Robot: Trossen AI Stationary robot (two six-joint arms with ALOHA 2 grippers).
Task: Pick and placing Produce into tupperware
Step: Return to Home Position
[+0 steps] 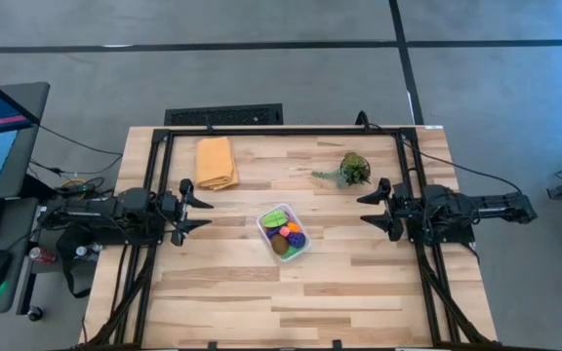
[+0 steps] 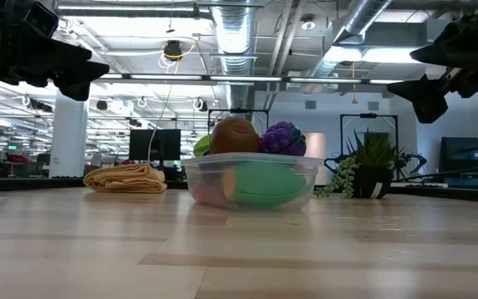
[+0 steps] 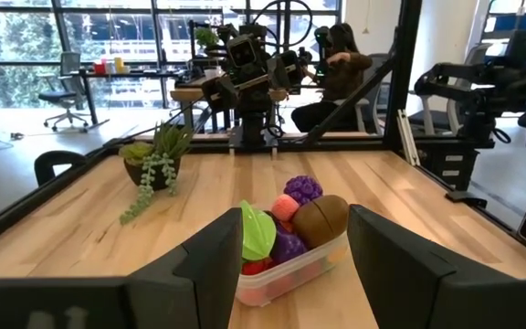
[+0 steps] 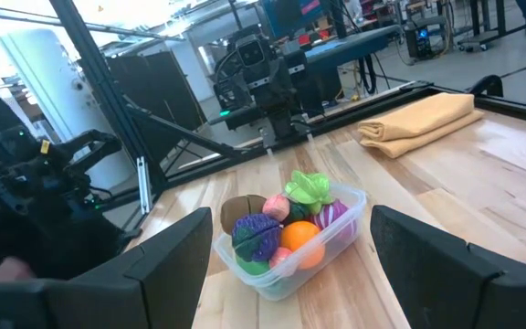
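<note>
wooden table [image 1: 359, 283] has the clear tupperware [image 1: 261, 222] sitting mid-table, stuffed with toy produce [image 1: 287, 234]. left gripper [image 1: 201, 210] and right gripper [image 1: 367, 208] hang on opposite sides, well apart from it, left claw partly open, right spread wide, both empty.

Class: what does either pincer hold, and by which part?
Nothing is held. The left pincer and right pincer both stand open and empty; the produce lies in the tupperware.
</note>
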